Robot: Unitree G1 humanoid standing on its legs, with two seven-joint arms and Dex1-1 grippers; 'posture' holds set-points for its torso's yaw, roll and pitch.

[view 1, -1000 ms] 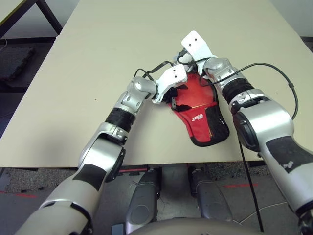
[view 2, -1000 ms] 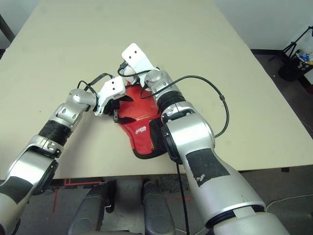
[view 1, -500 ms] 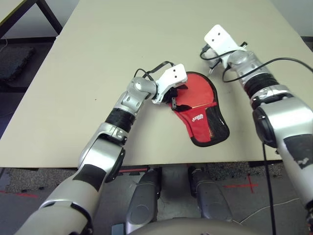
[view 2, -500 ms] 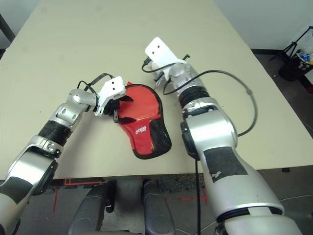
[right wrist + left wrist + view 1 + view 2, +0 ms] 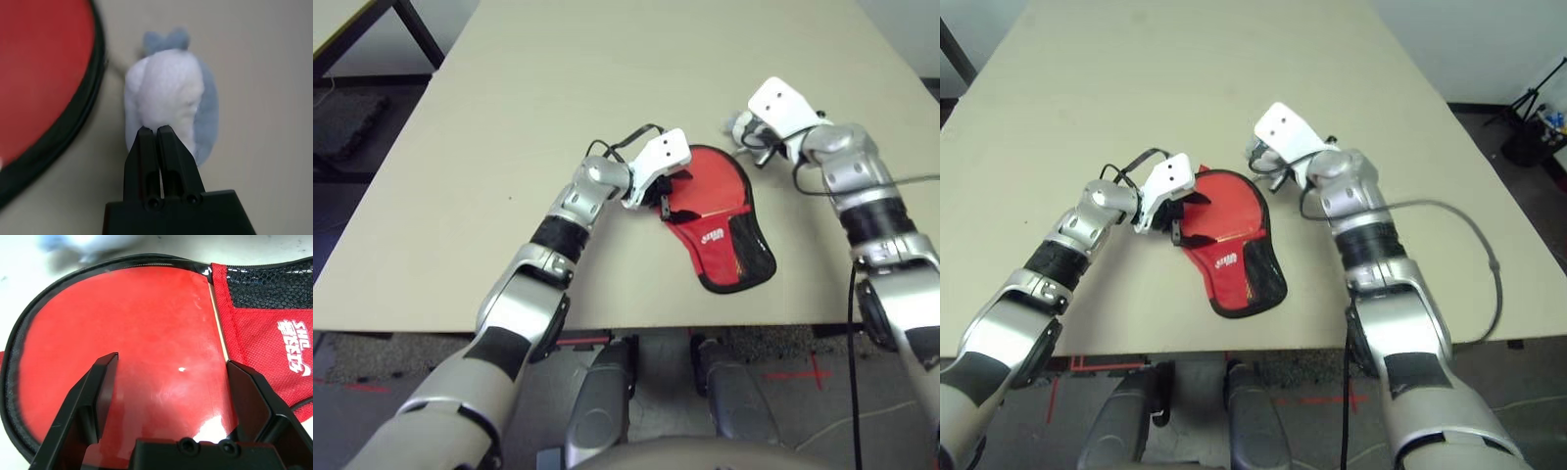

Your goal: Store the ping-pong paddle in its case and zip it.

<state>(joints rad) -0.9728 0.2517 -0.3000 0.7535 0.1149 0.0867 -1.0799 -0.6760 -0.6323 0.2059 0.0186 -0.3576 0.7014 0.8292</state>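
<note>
Case lies flat on the table, still being zipped; left pincer spread over its clear side, right pincer pressed together by the pom-pom. Next: keep pulling the zip along the case's edge.

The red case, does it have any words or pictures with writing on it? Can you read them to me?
White logo on the fabric part of the case: a few white letters with more marks beside them, seen sideways and too blurred to read for sure.
In the head camera views it is a small white mark, too small to read.
No other writing.
</note>
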